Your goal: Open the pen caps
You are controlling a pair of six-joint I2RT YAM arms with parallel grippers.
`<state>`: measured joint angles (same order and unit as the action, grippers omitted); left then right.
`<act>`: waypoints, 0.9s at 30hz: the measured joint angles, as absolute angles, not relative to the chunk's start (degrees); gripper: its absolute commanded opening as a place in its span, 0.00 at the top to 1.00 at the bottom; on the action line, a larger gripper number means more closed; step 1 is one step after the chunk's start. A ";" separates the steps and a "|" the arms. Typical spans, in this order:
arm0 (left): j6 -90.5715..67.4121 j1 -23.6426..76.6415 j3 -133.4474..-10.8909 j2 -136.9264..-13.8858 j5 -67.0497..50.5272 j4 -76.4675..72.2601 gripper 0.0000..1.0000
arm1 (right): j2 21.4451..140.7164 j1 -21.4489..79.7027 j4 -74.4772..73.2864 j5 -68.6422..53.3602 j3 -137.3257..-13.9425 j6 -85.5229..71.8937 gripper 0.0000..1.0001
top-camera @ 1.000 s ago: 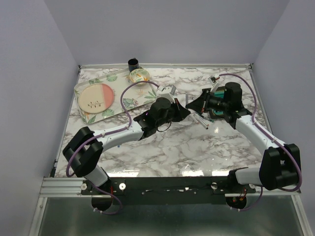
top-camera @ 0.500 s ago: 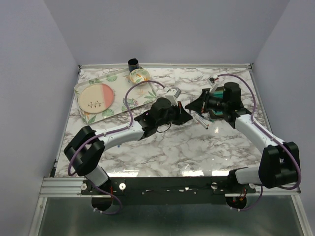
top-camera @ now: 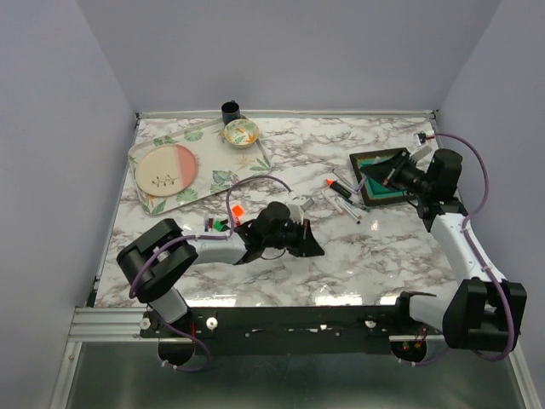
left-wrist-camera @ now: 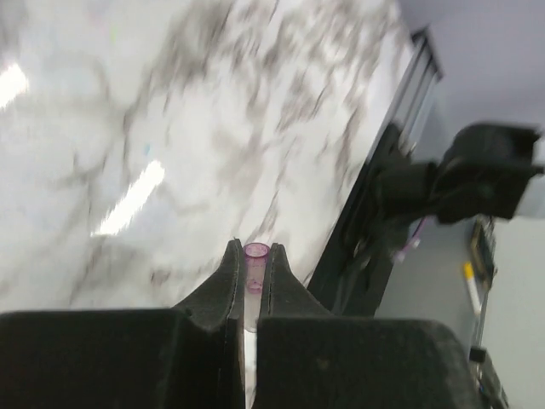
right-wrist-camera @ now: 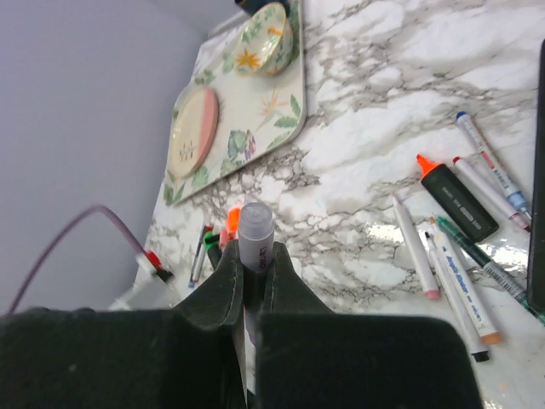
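My left gripper (left-wrist-camera: 253, 260) is shut on a small translucent purple pen cap (left-wrist-camera: 256, 251), held above the marble near the table's front edge; in the top view this gripper (top-camera: 313, 249) sits low at centre. My right gripper (right-wrist-camera: 254, 256) is shut on a white pen with a lilac end (right-wrist-camera: 255, 228), raised at the back right (top-camera: 393, 175) over a dark tray. The two are well apart. Loose pens (top-camera: 347, 203) lie between them, including a black highlighter with an orange tip (right-wrist-camera: 456, 198). Loose orange, green and red caps (top-camera: 225, 220) lie left of the left gripper.
A dark tray with a teal inside (top-camera: 375, 186) sits at the back right. A floral tray (top-camera: 204, 179) at the back left holds a pink plate (top-camera: 166, 169) and a small bowl (top-camera: 241, 132). A black cup (top-camera: 230, 110) stands at the back edge.
The grippers, close together at the table's middle before, have drawn apart. The left one moved toward the front with the cap, the right one swung back to the right with the pen.
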<state>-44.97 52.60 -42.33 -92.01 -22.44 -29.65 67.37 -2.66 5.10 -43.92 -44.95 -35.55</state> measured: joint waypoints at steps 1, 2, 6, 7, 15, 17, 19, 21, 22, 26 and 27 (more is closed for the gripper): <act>-44.80 52.99 -40.64 -92.55 -23.49 -27.70 1.00 | 67.37 -4.34 5.56 -42.61 -44.91 -36.03 1.00; -44.62 53.19 -39.81 -92.82 -24.10 -26.50 1.00 | 67.40 -4.73 6.00 -41.95 -44.91 -36.29 1.00; -43.42 53.65 -38.35 -91.92 -24.60 -22.90 1.00 | 68.79 -4.82 6.76 -41.36 -44.97 -35.31 1.00; -42.92 53.63 -38.35 -90.87 -23.66 -21.87 1.00 | 69.63 -4.82 6.70 -41.39 -45.19 -34.41 1.00; -40.60 49.52 -38.46 -78.39 -8.08 -10.37 1.00 | 89.06 -2.68 -9.98 -42.74 -61.63 -13.15 0.96; -40.25 47.55 -38.44 -76.12 -4.14 -7.35 1.00 | 94.04 -0.49 -15.35 -41.58 -66.43 -7.92 0.95; -39.81 45.56 -37.95 -74.08 0.10 -4.12 1.00 | 97.19 3.11 -20.60 -38.44 -69.71 -2.44 0.94; -39.44 44.34 -36.93 -72.12 3.14 -1.45 1.00 | 98.89 6.26 -24.10 -34.96 -71.75 1.72 0.93; -38.92 43.68 -36.14 -70.41 5.08 0.36 1.00 | 99.59 7.79 -25.50 -33.08 -72.60 3.81 0.93; -37.63 42.06 -34.30 -65.69 9.80 4.64 1.00 | 101.51 12.38 -30.09 -24.29 -74.98 10.81 0.91; -37.21 41.54 -34.00 -64.29 10.94 5.65 1.00 | 101.73 12.58 -30.55 -22.90 -75.13 11.75 0.89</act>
